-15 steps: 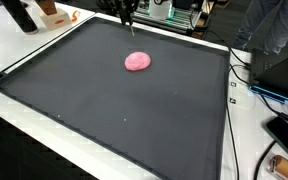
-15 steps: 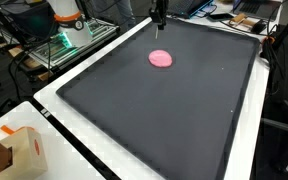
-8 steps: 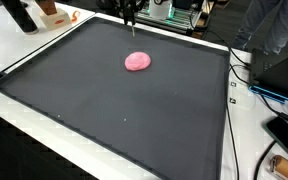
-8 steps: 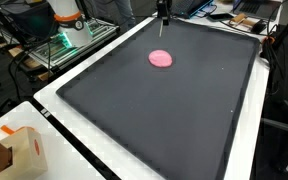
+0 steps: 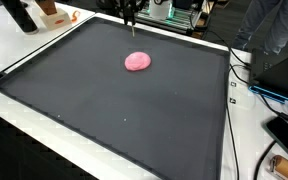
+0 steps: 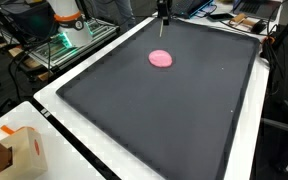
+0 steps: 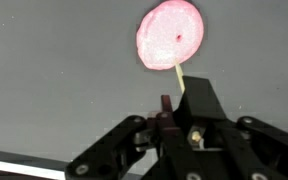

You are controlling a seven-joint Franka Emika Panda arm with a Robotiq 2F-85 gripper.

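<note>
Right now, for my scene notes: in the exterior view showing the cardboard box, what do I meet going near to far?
Nearest first: cardboard box → pink disc → tool.

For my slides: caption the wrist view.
Gripper holds a pale stick over a pink disc on a dark mat.

The gripper (image 5: 131, 19) now stands slightly farther right along the top edge of the frame than a second ago, and a touch higher. Only one exterior view shows this small shift (image 6: 164, 16). The thin stick (image 5: 133, 28) pinched in it goes along with it. In an exterior view the gripper moves from just left of the pink lump's (image 6: 161, 58) vertical line to just right of it. All of this happens in the first half of the second.
</note>
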